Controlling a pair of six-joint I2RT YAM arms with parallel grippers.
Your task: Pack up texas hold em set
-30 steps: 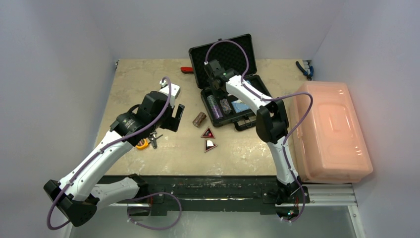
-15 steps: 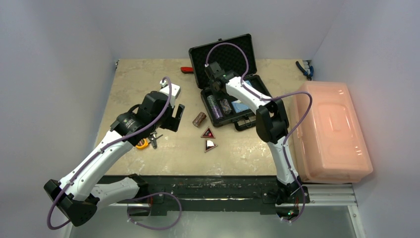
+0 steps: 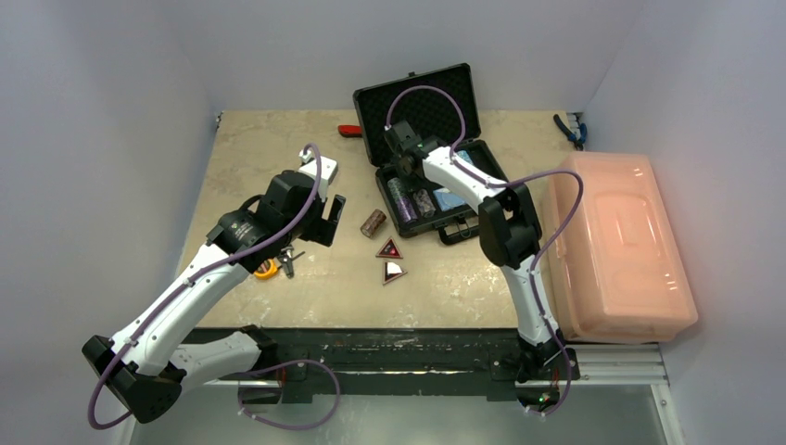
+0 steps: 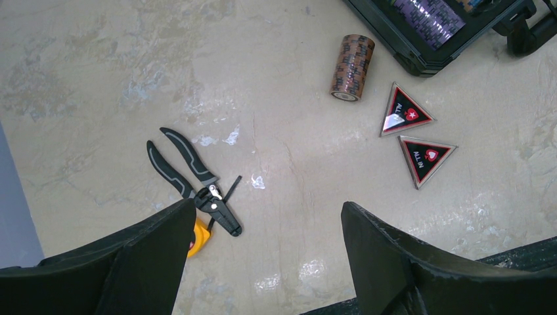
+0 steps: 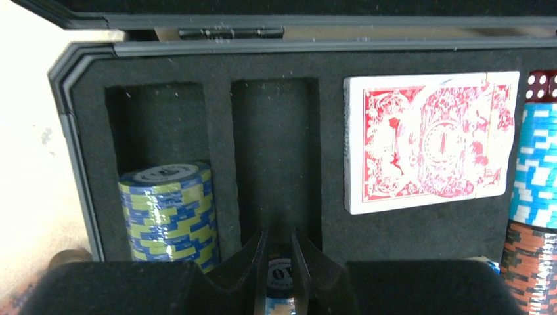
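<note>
The black briefcase (image 3: 456,229) is seen open at the far middle of the tabletop (image 3: 259,158), with its lid (image 3: 426,97) raised toward the back wall. Its foam lining (image 5: 276,131) is cut into slots. In the leftmost slot a blue-and-green chip stack (image 5: 169,216) is laid in the middle, and the far end is left bare. A red card deck (image 5: 430,141) is seated face-down in a square pocket further right. At the right edge a blue-and-white chip stack (image 5: 535,164) is lined up above an orange chip stack (image 5: 529,256), with red dice (image 5: 542,85) at the far corner.

The right arm (image 3: 519,278) is stretched forward over the case. The right fingers (image 5: 249,269) are lowered into the second slot and drawn close together on a light blue chip stack (image 5: 279,279). The left arm (image 3: 185,297) is held above the tabletop left of the case. The left fingers (image 4: 131,262) are spread wide apart with nothing between them.

At least five chip stacks are counted inside the case, along with one card deck and two dice. Outside it, on the tabletop, one brown chip stack (image 4: 352,67) is lying on its side just beside the case. Two triangular markers (image 4: 404,118) are placed near it, close together. One pair of black pliers (image 4: 190,180) is touching one yellow tape measure (image 4: 197,237). One pink bin (image 3: 616,246) is set at the right.
</note>
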